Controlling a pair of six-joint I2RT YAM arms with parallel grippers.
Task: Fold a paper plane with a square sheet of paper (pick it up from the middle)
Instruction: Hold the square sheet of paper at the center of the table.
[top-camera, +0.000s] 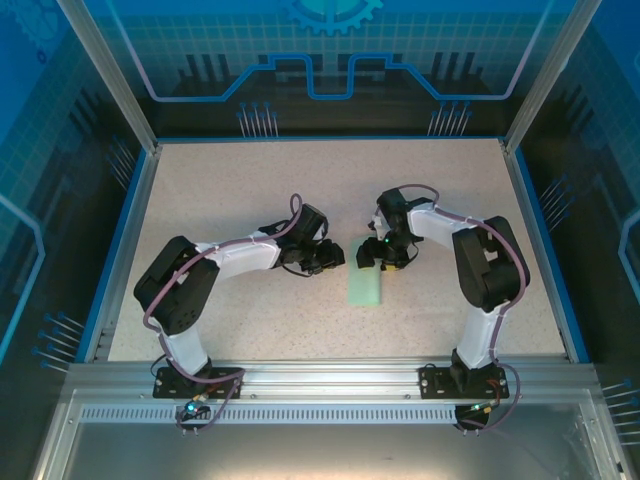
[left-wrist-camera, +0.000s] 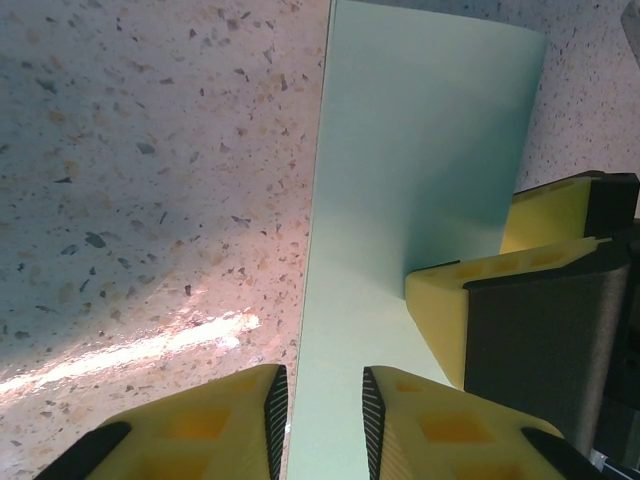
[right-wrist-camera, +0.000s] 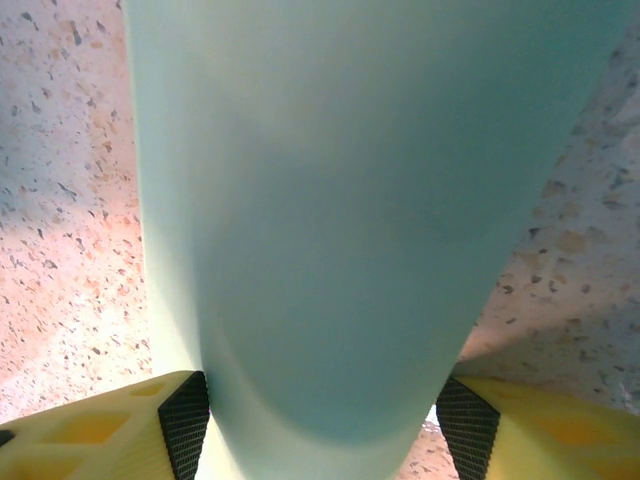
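Grasps the curled square sheet of paper (top-camera: 366, 287) between the 2 right fingers (right-wrist-camera: 185, 425). Straddles its edge with narrowly parted left fingers (left-wrist-camera: 200, 430), grip unclear. Lies on the desk (top-camera: 250, 190) between both pairs.

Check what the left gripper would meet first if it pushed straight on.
The square sheet of paper: its edge lies between the fingertips of the left gripper and runs on ahead. The right gripper sits off to the side, probably clear; depth is uncertain.
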